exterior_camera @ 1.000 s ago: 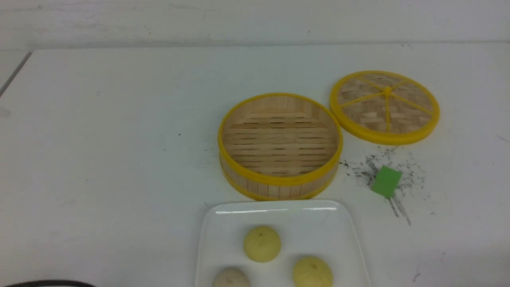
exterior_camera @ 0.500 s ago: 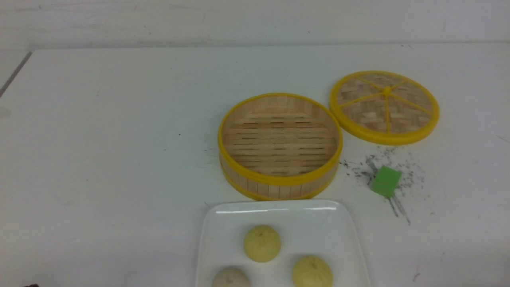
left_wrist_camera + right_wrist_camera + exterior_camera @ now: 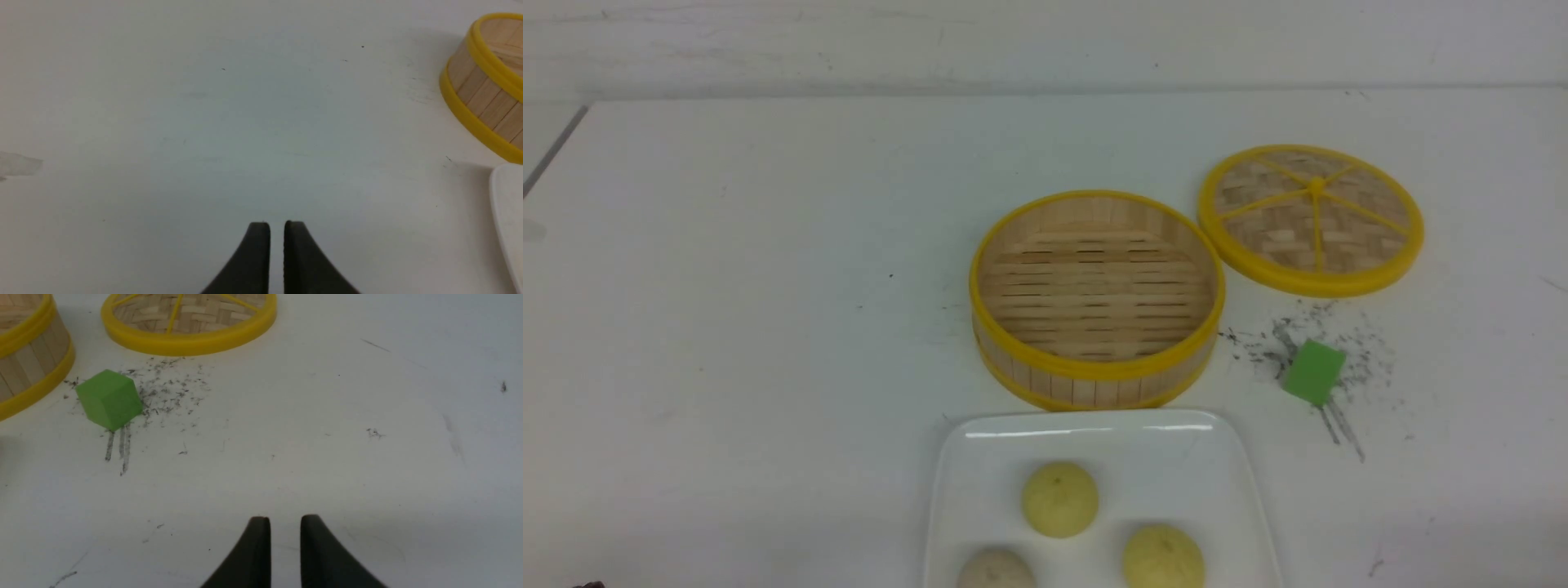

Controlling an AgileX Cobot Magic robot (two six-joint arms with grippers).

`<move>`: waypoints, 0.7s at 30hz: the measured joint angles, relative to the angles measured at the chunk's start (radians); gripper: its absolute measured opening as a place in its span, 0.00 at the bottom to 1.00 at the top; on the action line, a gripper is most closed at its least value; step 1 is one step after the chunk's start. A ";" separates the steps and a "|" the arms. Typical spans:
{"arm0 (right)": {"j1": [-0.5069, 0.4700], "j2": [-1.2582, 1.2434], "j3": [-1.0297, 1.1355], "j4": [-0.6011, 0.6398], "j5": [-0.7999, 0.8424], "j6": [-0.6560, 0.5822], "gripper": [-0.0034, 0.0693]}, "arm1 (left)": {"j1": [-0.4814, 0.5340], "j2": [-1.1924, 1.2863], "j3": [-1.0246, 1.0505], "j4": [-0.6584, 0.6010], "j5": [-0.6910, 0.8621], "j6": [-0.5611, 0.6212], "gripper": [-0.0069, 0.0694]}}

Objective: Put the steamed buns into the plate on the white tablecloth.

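Three buns (image 3: 1059,500) on white plate (image 3: 1143,465)

I can read no text, label, brand, number or sign on anything in my three views; the steamer (image 3: 1097,286), its lid (image 3: 1311,220), the green block (image 3: 1314,372), the plate (image 3: 1098,437) and the counter (image 3: 768,327) all show me no lettering.

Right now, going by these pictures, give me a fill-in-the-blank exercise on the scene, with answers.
The two ____ buns and the greyish bun lie on the white plate.
The woven lid rests to the ____ of the bamboo steamer.
The small block is colored ____.
Nothing lies ____ the steamer.
Missing words: yellow; right; green; inside
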State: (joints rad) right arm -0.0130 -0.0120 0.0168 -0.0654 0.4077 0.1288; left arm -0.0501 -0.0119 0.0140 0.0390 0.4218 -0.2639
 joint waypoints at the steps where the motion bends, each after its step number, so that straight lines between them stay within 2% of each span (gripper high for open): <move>1: 0.000 0.000 0.000 0.000 0.000 0.000 0.24 | 0.000 0.000 0.000 0.000 0.000 0.000 0.20; 21: 0.000 0.000 0.000 0.000 0.000 0.000 0.27 | 0.025 0.000 0.000 0.006 -0.002 -0.001 0.23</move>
State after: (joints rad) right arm -0.0130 -0.0120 0.0168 -0.0654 0.4077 0.1288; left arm -0.0254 -0.0119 0.0140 0.0450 0.4198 -0.2647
